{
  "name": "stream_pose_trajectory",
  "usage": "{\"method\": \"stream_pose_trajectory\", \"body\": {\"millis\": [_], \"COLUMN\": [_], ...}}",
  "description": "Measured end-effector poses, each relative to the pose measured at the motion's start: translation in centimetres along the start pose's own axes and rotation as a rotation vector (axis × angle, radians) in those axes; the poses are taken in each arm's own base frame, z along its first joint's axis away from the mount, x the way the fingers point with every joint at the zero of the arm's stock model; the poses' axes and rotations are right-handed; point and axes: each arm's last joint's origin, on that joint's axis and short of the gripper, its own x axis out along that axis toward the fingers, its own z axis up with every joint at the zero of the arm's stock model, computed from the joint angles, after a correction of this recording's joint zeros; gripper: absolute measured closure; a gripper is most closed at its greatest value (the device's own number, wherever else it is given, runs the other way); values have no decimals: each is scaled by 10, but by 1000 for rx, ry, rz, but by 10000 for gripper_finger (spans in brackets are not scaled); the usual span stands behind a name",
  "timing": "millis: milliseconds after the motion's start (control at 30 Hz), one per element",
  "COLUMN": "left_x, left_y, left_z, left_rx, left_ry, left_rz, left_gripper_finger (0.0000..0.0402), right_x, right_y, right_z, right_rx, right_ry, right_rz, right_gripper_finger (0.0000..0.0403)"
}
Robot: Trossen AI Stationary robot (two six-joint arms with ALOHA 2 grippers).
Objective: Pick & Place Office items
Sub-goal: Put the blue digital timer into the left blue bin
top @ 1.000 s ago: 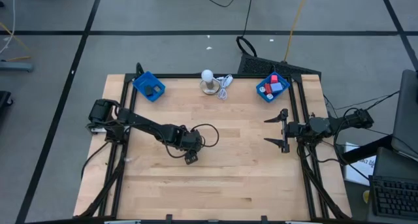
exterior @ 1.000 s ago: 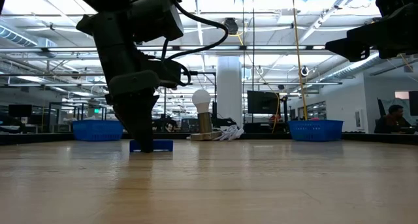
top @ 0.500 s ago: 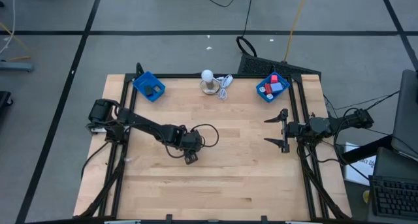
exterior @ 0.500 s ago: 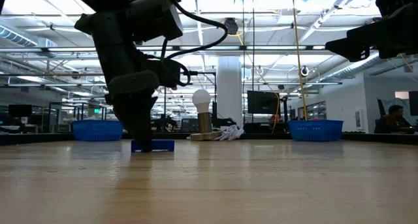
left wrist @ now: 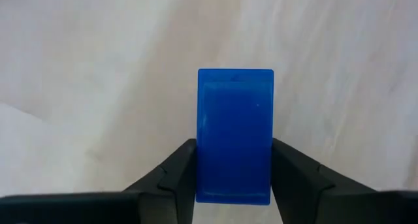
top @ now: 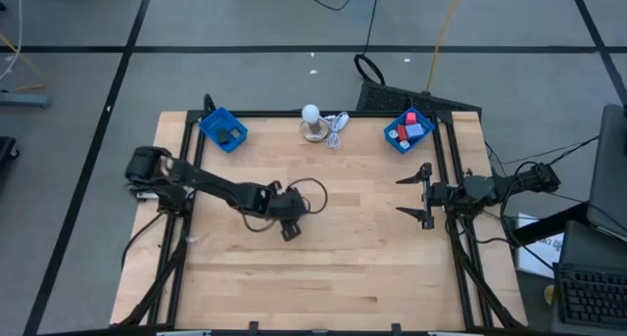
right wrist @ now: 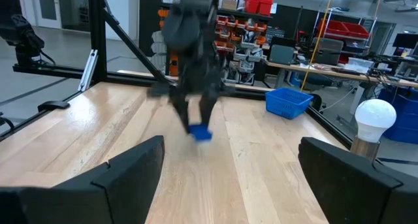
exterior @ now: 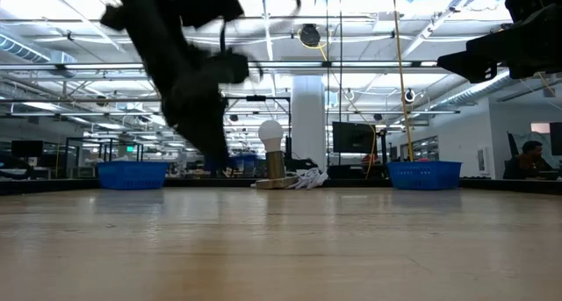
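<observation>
The left gripper (left wrist: 234,168) clamps a blue block (left wrist: 234,136) just above the table's centre, so one piece is in transit. The right tray (top: 408,132) at one o'clock holds several pieces, the left tray (top: 222,128) at eleven o'clock one dark piece. The right gripper (top: 415,195) waits wide open at three o'clock.

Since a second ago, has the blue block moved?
Yes. The blue block, clamped in the left pincer, has left the tabletop and shifted toward the white bulb in the low view.

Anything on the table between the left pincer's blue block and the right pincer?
Nothing: the high view shows bare wood between the blue block, left pincer and right pincer.
</observation>
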Motion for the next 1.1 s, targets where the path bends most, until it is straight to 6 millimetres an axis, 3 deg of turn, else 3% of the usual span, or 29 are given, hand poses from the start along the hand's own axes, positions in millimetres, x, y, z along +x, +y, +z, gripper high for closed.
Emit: {"method": "stream_pose_trajectory", "body": {"millis": [267,467,833,967,1100], "left_x": [-74,-105,-104,-105,-104], "left_y": [17,54,146,176,201], "left_z": [12,-18,-78,-82,-84], "left_rx": [40,-48,-643,-898,-1047], "left_ry": [-297,-447,-741,-805,-809], "left_rz": [58,173,433,547,636], "left_gripper_finger": [249,249,249,249,249], "right_x": [0,0,0,0,0], "right_y": [0,0,0,0,0], "right_z": [0,0,0,0,0], "right_rx": [0,0,0,0,0], "right_ry": [0,0,0,1,0], "right_rz": [0,0,0,0,0], "right_gripper_finger": [60,60,60,60,60]}}
